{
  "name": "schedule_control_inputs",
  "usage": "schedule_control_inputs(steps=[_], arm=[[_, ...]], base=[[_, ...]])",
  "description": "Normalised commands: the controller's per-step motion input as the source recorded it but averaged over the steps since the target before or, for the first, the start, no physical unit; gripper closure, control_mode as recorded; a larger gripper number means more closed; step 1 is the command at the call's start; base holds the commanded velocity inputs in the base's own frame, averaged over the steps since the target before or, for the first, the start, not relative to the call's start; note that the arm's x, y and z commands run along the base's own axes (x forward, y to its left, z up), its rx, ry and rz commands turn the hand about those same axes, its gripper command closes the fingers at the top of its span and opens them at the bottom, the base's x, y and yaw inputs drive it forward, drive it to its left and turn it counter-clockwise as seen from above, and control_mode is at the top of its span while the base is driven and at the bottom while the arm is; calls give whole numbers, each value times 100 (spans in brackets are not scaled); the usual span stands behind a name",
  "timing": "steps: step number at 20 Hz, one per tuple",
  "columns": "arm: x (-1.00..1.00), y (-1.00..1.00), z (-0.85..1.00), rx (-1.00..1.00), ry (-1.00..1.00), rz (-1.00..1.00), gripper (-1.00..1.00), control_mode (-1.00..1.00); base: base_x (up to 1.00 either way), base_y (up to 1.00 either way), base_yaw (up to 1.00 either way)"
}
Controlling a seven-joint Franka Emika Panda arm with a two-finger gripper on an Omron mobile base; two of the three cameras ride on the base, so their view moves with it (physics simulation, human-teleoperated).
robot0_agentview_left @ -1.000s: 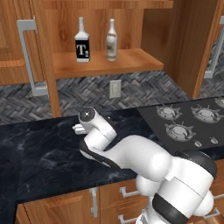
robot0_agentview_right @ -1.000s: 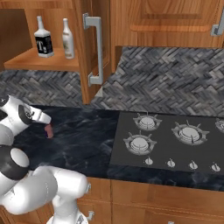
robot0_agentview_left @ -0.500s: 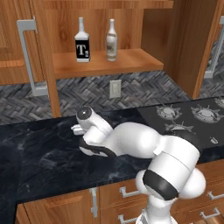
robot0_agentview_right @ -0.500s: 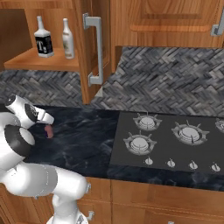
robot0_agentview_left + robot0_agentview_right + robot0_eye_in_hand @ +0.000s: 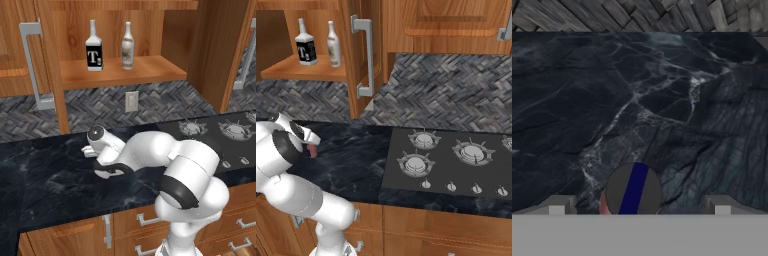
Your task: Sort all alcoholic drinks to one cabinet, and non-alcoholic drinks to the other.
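Black marble with pale grey veining forms the tabletop (image 5: 662,100), and the gripper (image 5: 639,206) hangs low over it with its two small light grey fingertips (image 5: 558,205) set wide apart, holding nothing. Between those tips, right under the gripper, sits the round dark cap of the pink-purple bottle (image 5: 633,191), crossed by a blue stripe, with a sliver of pink body showing at its left edge; in the right base view a bit of the same pink (image 5: 312,151) peeks out just below the hand. Whether the tips touch the bottle cannot be told. Well above the gripper and behind it, on a smooth wooden cabinet shelf (image 5: 150,70), stand the two tall bottles side by side, close but apart: the square clear bottle (image 5: 93,50) with a white cap and a black label marked "T", and the slim cream-white bottle (image 5: 128,47) with a greyish label. A grey herringbone-tiled backsplash (image 5: 165,102) runs beyond the gripper, and a black gas hob (image 5: 456,160) with ringed burners lies well off to its right.
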Motion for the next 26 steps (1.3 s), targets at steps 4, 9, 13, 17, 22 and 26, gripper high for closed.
schedule_control_inputs(steps=[4,9,13,17,22,26], arm=[[1,0,-23,1,0,0,-100,-100],[1,0,-23,1,0,0,-100,-100],[12,0,-3,1,0,0,-100,-100],[9,0,-1,2,0,0,-100,-100],[6,0,-10,1,0,0,100,-100],[2,0,-14,2,0,0,100,-100]], base=[[0,0,0],[0,0,0],[0,0,0],[0,0,0],[0,0,0],[0,0,0]])
